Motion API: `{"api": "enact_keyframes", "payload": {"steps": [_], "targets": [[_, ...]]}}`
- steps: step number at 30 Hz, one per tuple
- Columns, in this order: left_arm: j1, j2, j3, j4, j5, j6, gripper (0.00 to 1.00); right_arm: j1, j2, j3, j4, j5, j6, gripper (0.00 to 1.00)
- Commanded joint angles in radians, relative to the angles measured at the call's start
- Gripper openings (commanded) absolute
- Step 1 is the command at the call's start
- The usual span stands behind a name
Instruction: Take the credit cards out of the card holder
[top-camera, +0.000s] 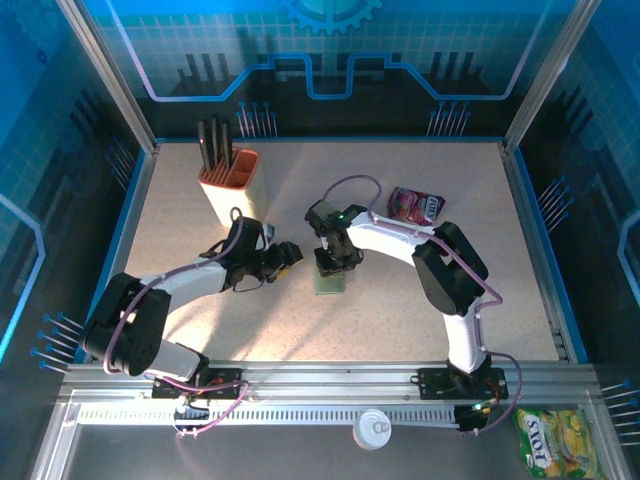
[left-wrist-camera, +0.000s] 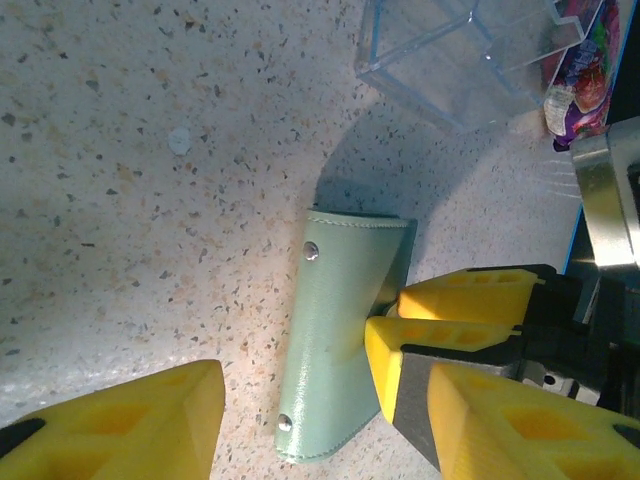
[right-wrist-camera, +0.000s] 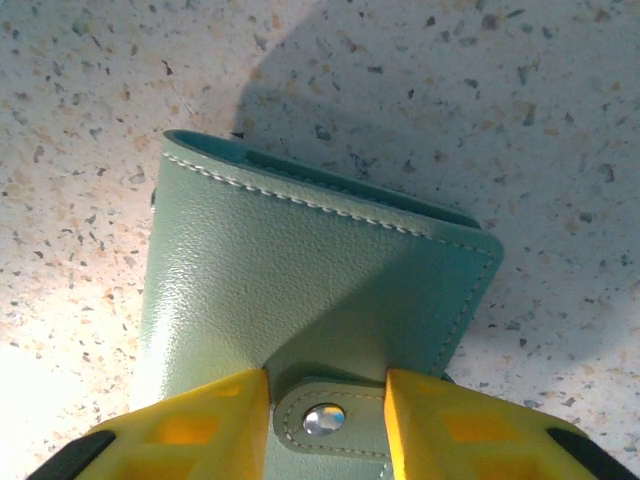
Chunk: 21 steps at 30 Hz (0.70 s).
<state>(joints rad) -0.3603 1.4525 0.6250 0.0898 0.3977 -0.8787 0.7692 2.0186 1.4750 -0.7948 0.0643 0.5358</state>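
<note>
Now right gripper (right-wrist-camera: 325, 392) closes over the snap tab (right-wrist-camera: 322, 425) of the card holder (right-wrist-camera: 300, 280), left gripper (left-wrist-camera: 310, 395) part open to the left of its body; clamp body first, then peel tab upward.

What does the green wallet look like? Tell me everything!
The wallet is pale green, like grainy leather, with white stitching along its edge and a darker teal lining peeking out. It is folded shut and lies flat on the speckled table. At one edge is a small tab with a shiny metal snap, and the right gripper has its jaws either side of that tab.
</note>
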Motion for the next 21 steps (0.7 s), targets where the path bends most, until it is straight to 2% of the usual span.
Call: {"api": "enact_keyframes", "payload": {"steps": [1,8,21], "targets": [[-0.005,0.017,0.004,0.043,0.043,-0.023,0.53,0.032,0.058,0.014,-0.054,0.018,0.031,0.35],[-0.006,0.028,-0.019,0.083,0.082,-0.052,0.37,0.045,0.063,0.016,-0.061,0.044,0.047,0.26],[-0.047,0.074,-0.040,0.119,0.114,-0.090,0.26,0.040,0.040,-0.034,-0.026,0.036,0.053,0.08]]}}
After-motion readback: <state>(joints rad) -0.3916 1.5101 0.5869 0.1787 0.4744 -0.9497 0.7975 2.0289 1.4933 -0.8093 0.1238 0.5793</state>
